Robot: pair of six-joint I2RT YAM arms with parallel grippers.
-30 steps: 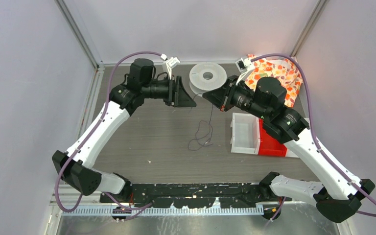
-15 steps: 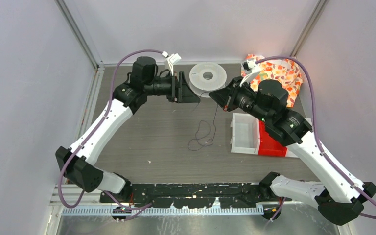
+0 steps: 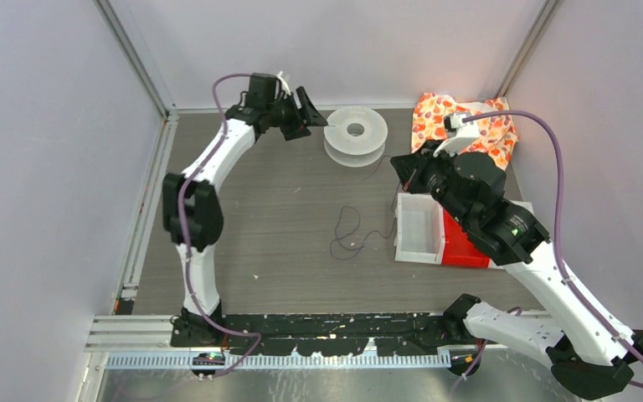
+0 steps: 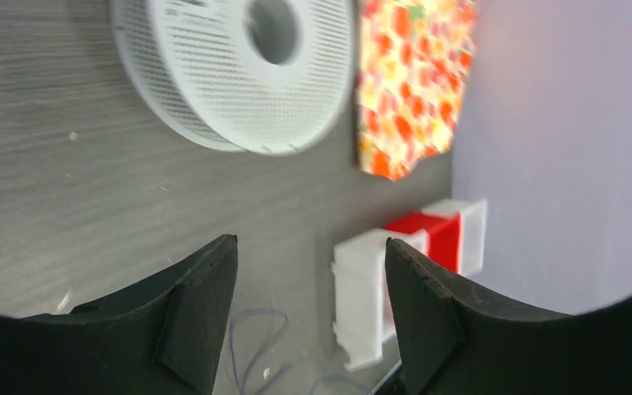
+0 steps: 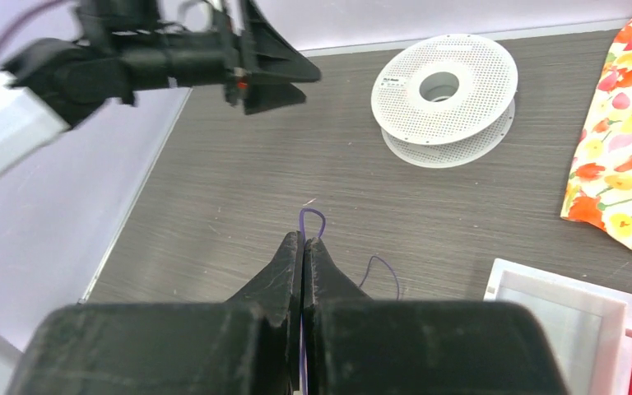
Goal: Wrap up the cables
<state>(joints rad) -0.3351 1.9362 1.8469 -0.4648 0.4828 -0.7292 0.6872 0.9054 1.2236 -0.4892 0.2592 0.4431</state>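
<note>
The right gripper point(image 5: 303, 240) pinches the thin dark thread-like cable point(image 5: 312, 211), whose loops lie on the grey wood-grain table point(image 3: 259, 218) beside a white plastic bin point(image 3: 401, 226); the left gripper point(image 4: 309, 243) is spread near a white perforated spool point(image 4: 197, 74)

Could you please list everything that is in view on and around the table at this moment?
cable: one, thin and dark, looped at mid-table, a stretch of it pinched by the right gripper
spool: one, white and perforated, lying flat at the far middle of the table
cloth: one, white with orange, red and yellow print, far right corner
white bins: two, white, right side of the table
red bin: one, red, between the white bins
table: one, grey wood grain
left gripper: one, black, open, left of the spool
right gripper: one, black, shut on the cable
</note>
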